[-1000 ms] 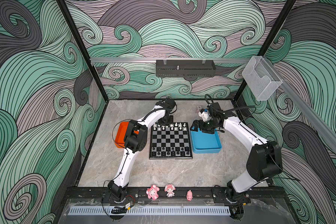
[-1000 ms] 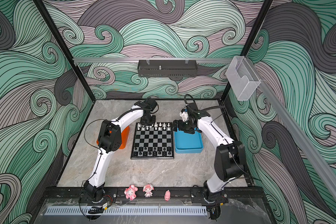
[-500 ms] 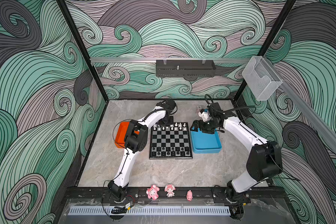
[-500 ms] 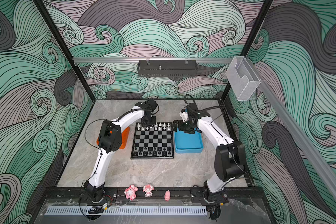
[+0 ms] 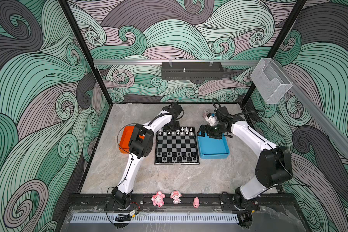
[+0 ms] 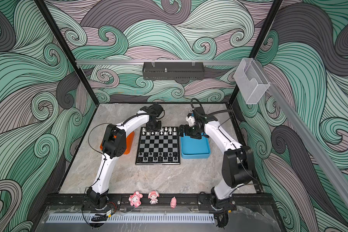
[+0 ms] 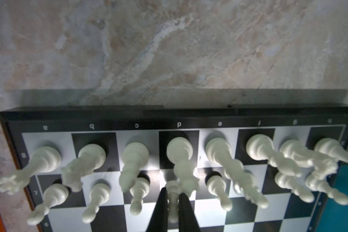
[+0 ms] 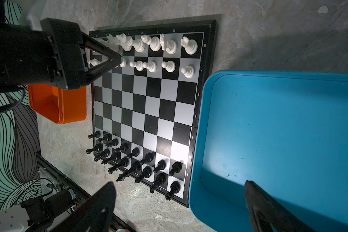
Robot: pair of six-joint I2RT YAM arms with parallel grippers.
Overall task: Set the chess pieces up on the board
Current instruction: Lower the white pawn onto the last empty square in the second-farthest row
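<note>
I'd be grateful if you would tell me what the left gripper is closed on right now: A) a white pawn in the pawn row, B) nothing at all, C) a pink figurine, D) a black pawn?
A: in the left wrist view the left gripper has its jaws pinched on a white pawn in the pawn row, just in front of the white back row on the board.

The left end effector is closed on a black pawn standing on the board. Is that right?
No, the pawn is white, not black. The left wrist view shows the left end effector closed on a white pawn standing on the board.
</note>
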